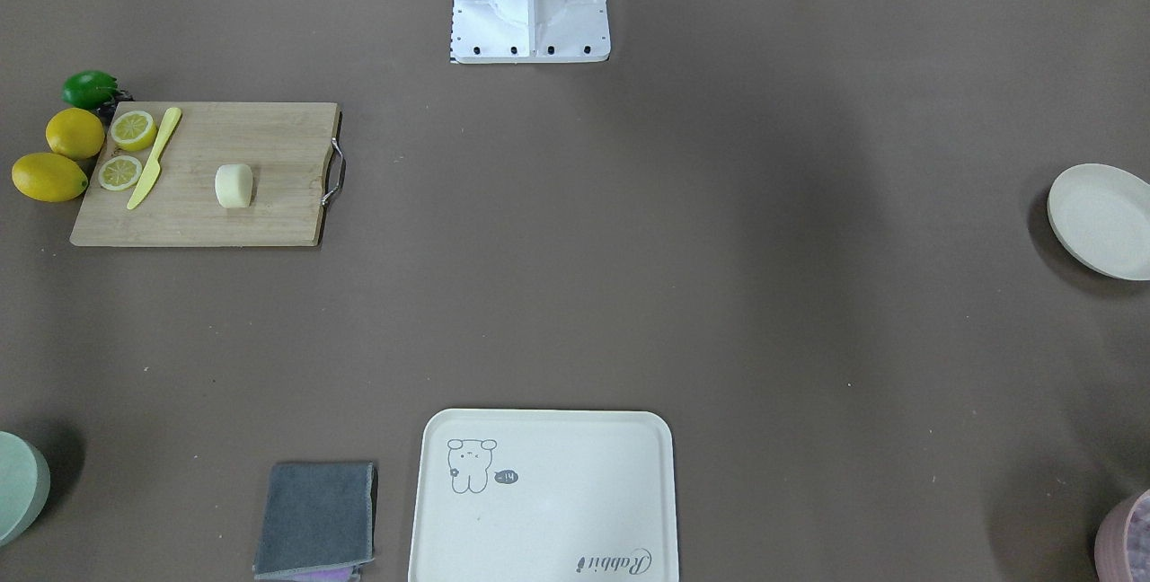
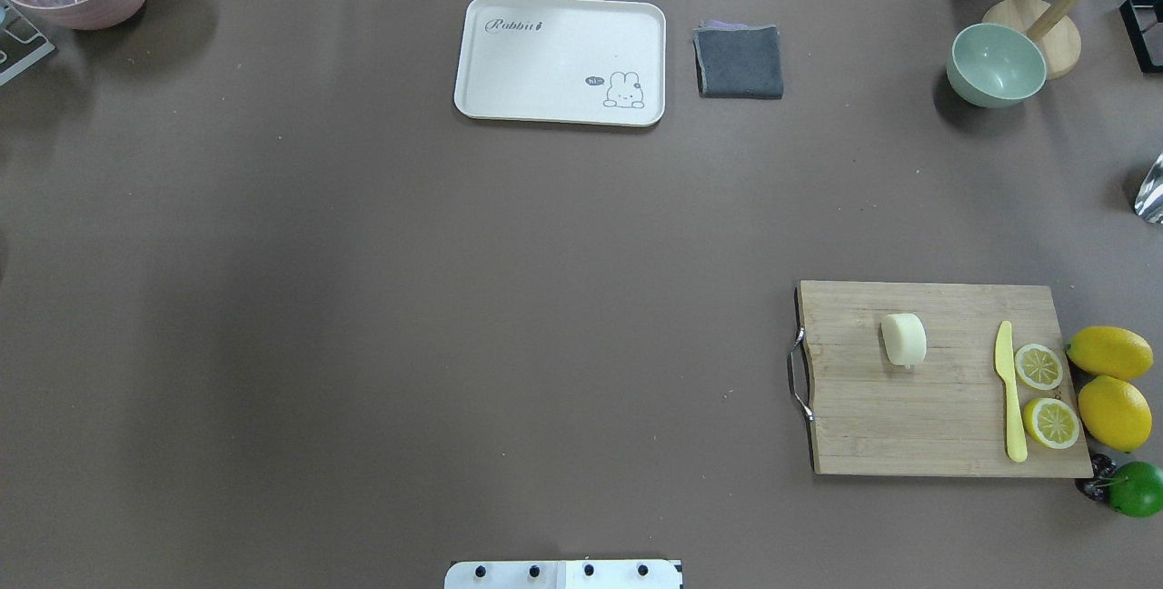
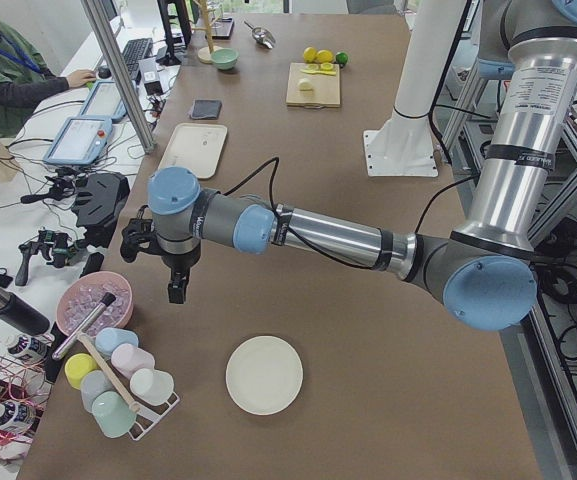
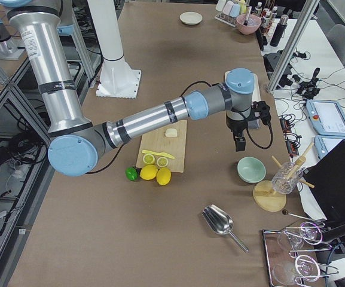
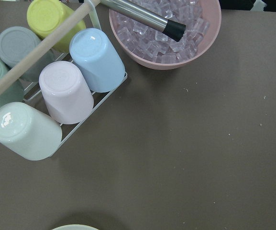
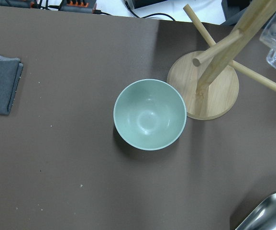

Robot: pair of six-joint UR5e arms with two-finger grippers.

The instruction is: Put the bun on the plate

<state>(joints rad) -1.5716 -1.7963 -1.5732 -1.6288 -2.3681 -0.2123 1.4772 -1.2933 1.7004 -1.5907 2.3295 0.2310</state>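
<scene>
The pale cream bun (image 2: pixel 904 339) lies on a wooden cutting board (image 2: pixel 936 407) on the robot's right side, also seen as the bun (image 1: pixel 234 185). The off-white round plate (image 1: pixel 1103 219) sits at the far left end of the table; the plate (image 3: pixel 264 374) holds nothing. My left gripper (image 3: pixel 175 290) hangs above the table a little beyond the plate, near the pink bowl; whether it is open I cannot tell. My right gripper (image 4: pixel 239 143) hovers above the table near the green bowl, past the board and away from the bun; its state cannot be told.
Beside the bun are a yellow knife (image 2: pixel 1008 394), two lemon halves (image 2: pixel 1038 366), whole lemons (image 2: pixel 1110 353) and a lime (image 2: pixel 1138 488). At the far edge stand a cream tray (image 2: pixel 509 62), grey cloth (image 2: pixel 740 62), green bowl (image 2: pixel 995 66) and pink ice bowl (image 5: pixel 169 38) with a cup rack (image 5: pixel 80 86).
</scene>
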